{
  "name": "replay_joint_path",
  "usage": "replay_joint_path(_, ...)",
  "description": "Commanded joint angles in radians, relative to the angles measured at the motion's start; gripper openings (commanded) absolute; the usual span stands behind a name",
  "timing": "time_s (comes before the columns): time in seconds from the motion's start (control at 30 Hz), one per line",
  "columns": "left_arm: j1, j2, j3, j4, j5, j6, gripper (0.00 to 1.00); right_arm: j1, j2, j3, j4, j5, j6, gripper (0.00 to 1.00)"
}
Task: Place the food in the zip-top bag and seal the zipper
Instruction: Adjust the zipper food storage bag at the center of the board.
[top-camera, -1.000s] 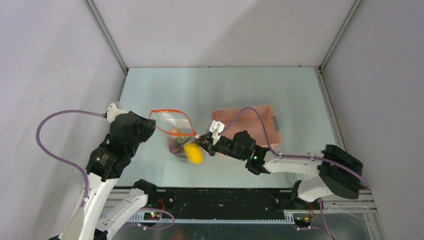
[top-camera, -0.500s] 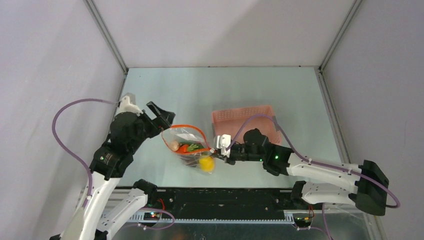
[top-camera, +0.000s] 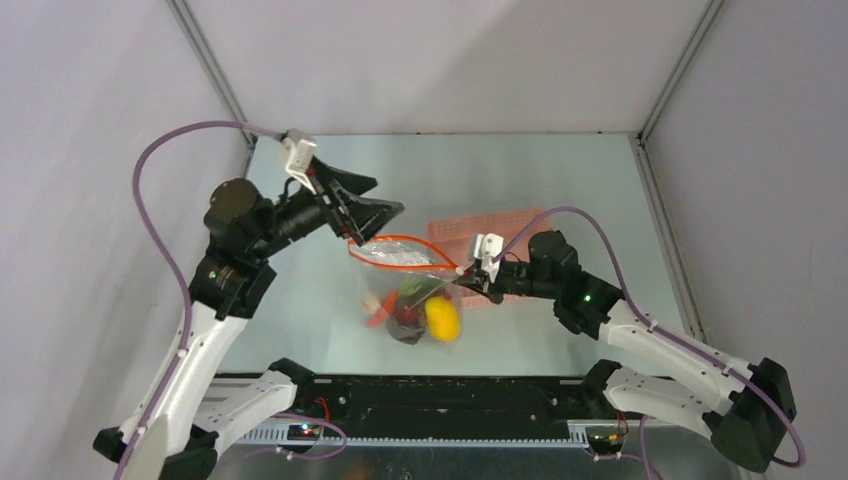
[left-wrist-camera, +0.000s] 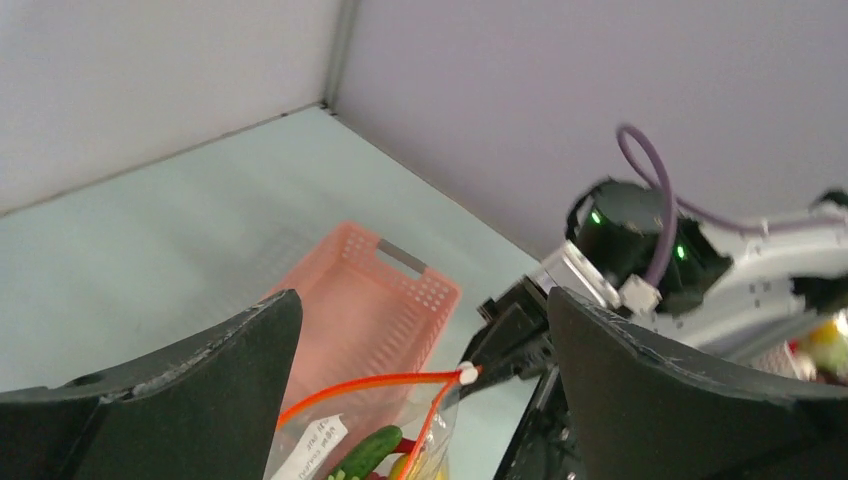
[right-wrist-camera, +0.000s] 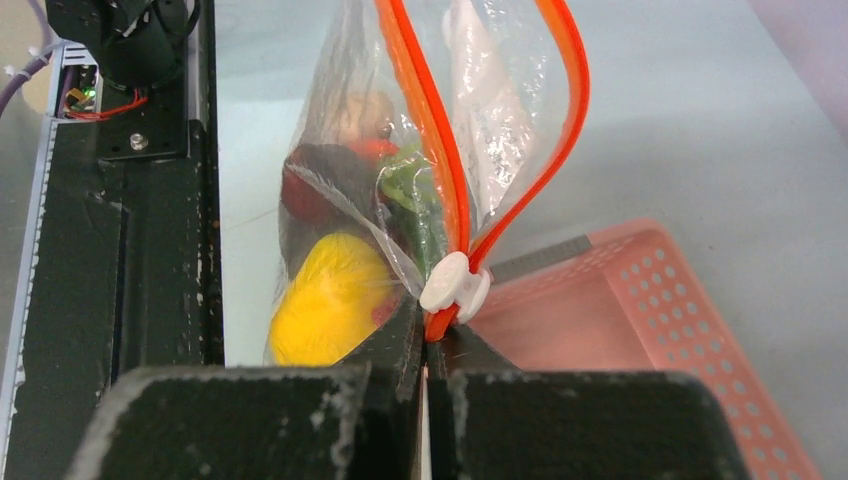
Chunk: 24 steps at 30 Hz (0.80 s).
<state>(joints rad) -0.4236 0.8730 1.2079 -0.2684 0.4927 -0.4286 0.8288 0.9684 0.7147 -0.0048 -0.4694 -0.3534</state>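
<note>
The zip-top bag (top-camera: 412, 292) hangs with its mouth open, held by one corner. My right gripper (top-camera: 470, 279) is shut on the end of the zipper (right-wrist-camera: 432, 150), just below its white tip (right-wrist-camera: 455, 283). The food is inside the bag: a yellow lemon (right-wrist-camera: 325, 300), a dark red grape bunch (right-wrist-camera: 320, 185) and a green pod (left-wrist-camera: 365, 452). My left gripper (top-camera: 372, 200) is open, above and to the left of the bag's mouth, with nothing between its fingers (left-wrist-camera: 200, 370). The orange zipper (left-wrist-camera: 380, 385) forms a loop below it.
The pink mesh basket (top-camera: 505, 225) stands right behind the bag and the right gripper. The black rail (top-camera: 450, 400) of the arm bases runs along the near edge, just below the hanging bag. Grey walls (top-camera: 120, 120) enclose the table.
My left gripper has opened, let go of the bag's left mouth edge and risen toward the back right. The right gripper has carried the bag to the right.
</note>
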Motion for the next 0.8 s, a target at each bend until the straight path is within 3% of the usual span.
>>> replay_joint_path(0.0,-0.080,0.062,0.040,0.137,0.222,0.270,1.00,-0.111,-0.038,0.055,-0.074,-0.153,-0.046,0.00)
replay_joint_path(0.1,-0.118,0.158,0.111,0.117,0.374,0.357,1.00,-0.167,-0.035,0.083,-0.120,-0.222,-0.061,0.00)
replay_joint_path(0.17,-0.140,0.252,0.218,-0.044,0.456,0.484,1.00,-0.175,-0.033,0.109,-0.163,-0.235,-0.080,0.00)
replay_joint_path(0.27,-0.173,0.380,0.452,-0.419,0.464,0.712,1.00,-0.175,-0.037,0.128,-0.187,-0.242,-0.107,0.00)
replay_joint_path(0.4,-0.216,0.514,0.568,-0.652,0.385,0.850,1.00,-0.175,-0.038,0.143,-0.194,-0.231,-0.129,0.00)
replay_joint_path(0.77,-0.301,0.566,0.413,-0.544,0.305,0.779,0.87,-0.166,-0.031,0.185,-0.225,-0.241,-0.142,0.00)
